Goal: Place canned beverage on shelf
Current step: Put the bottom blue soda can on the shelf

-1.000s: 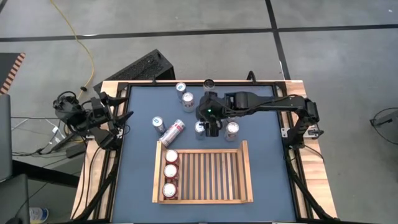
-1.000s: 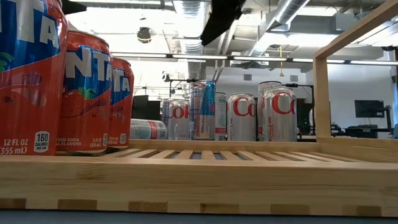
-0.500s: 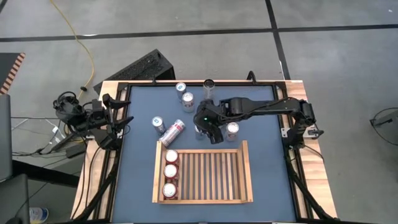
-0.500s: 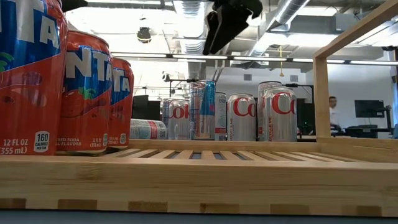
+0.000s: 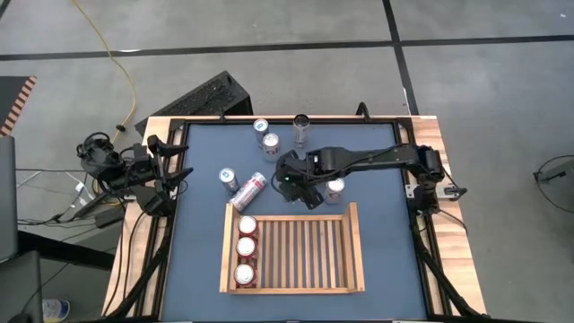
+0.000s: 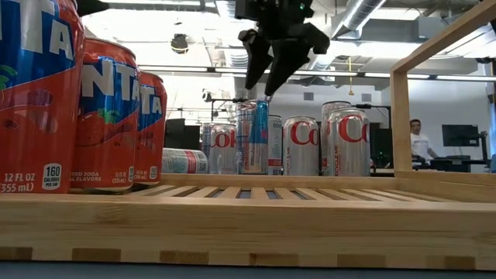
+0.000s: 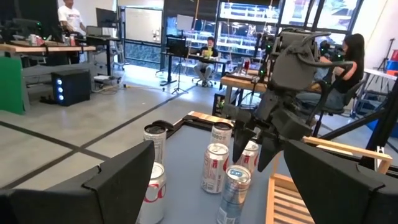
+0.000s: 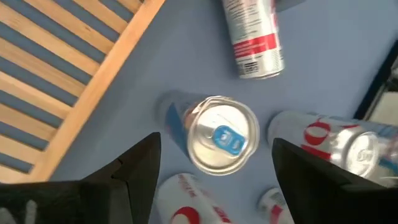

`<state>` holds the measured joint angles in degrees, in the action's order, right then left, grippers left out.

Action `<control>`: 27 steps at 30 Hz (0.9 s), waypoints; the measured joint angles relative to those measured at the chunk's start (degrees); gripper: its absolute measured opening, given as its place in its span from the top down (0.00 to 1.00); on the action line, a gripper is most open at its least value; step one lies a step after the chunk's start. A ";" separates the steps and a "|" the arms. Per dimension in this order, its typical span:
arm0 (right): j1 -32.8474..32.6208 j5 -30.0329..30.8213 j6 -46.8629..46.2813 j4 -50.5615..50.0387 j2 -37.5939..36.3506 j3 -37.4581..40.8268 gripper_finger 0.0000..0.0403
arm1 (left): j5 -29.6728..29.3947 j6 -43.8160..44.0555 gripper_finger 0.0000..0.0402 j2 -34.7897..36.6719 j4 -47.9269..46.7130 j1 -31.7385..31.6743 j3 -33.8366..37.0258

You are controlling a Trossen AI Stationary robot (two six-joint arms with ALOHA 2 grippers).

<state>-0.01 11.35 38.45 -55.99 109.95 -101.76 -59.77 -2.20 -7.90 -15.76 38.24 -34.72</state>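
A slim silver-and-blue can [image 8: 221, 140] stands upright on the blue tabletop just beyond the shelf's far rim [image 5: 291, 216]; the low view shows the can [image 6: 253, 136] among silver cola cans. My right gripper [image 6: 262, 87] hangs open above it, pointing steeply down, its fingers [image 8: 137, 177] standing either side of the can top without touching. Three red soda cans [image 5: 245, 248] stand in a row at the left end of the light-wood slatted shelf [image 6: 248, 225]. My left gripper [image 5: 175, 170] waits open at the table's left edge.
Silver cola cans stand close around the slim one [image 5: 334, 188] [image 5: 270, 142] [image 5: 261, 126] [image 5: 228, 178], and one can lies on its side [image 5: 251, 188] near the shelf's far left corner. A silver can with a dark top stands at the far edge. Most shelf slats are bare.
My right gripper has come down toward the slim can and shifted a little toward the shelf, rolling about its own axis as it went. Its fingers stay apart. The cans have not moved.
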 joint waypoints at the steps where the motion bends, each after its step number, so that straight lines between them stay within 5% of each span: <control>1: 0.00 0.46 0.98 0.06 0.00 -0.02 0.29 | -0.01 0.00 0.13 0.00 0.00 0.00 0.00; 11: -0.39 0.58 17.22 0.15 2.00 0.17 0.29 | -0.20 -0.04 0.13 0.00 -0.23 -0.01 0.00; 27: 1.76 0.56 23.12 1.43 3.94 0.11 0.29 | -0.68 0.11 0.13 0.00 -0.27 -0.02 0.00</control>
<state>1.75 11.91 61.57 -54.55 113.89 -101.65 -60.45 -2.09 -7.90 -16.03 38.22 -34.72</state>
